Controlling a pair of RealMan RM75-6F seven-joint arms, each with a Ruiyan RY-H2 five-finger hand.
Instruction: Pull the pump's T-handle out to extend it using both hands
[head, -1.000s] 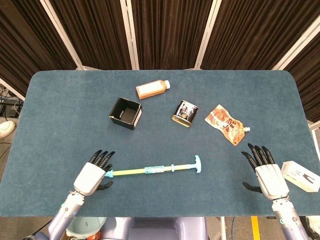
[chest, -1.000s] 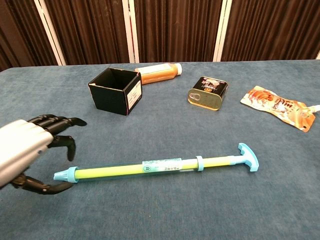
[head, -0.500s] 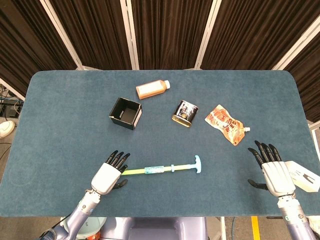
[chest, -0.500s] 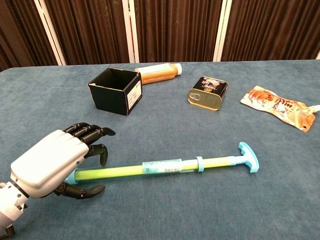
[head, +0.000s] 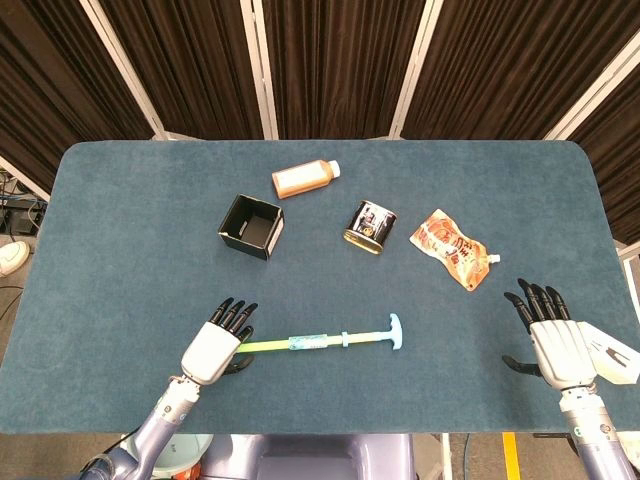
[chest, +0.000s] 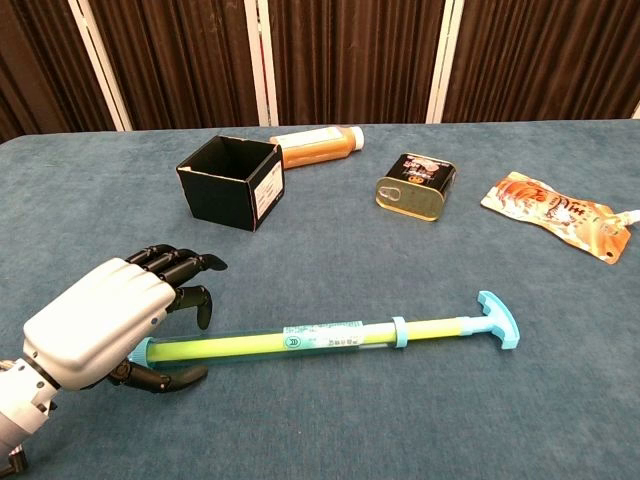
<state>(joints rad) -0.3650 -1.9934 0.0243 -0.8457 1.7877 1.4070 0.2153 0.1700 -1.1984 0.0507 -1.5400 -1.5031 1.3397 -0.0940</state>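
Note:
The pump (head: 318, 341) (chest: 300, 337) lies flat near the table's front edge, a yellow-green tube with a blue T-handle (head: 395, 332) (chest: 496, 319) at its right end. A short length of rod shows between the collar and the handle. My left hand (head: 212, 348) (chest: 100, 325) arches over the tube's left end. Its fingers (chest: 185, 268) are spread above the tube and the thumb lies on the near side, not closed on it. My right hand (head: 555, 340) hovers open at the table's right front, far from the handle, and shows only in the head view.
A black open box (head: 251, 226) (chest: 228, 183), an orange bottle (head: 305, 178) on its side, a dark can (head: 370, 223) and an orange pouch (head: 452, 247) lie beyond the pump. A white carton (head: 612, 355) sits under the right hand at the table's edge.
My left hand moved right from beside the pump's end to over it and settled lower. My right hand drifted right toward the table's edge. The pump barely shifted.

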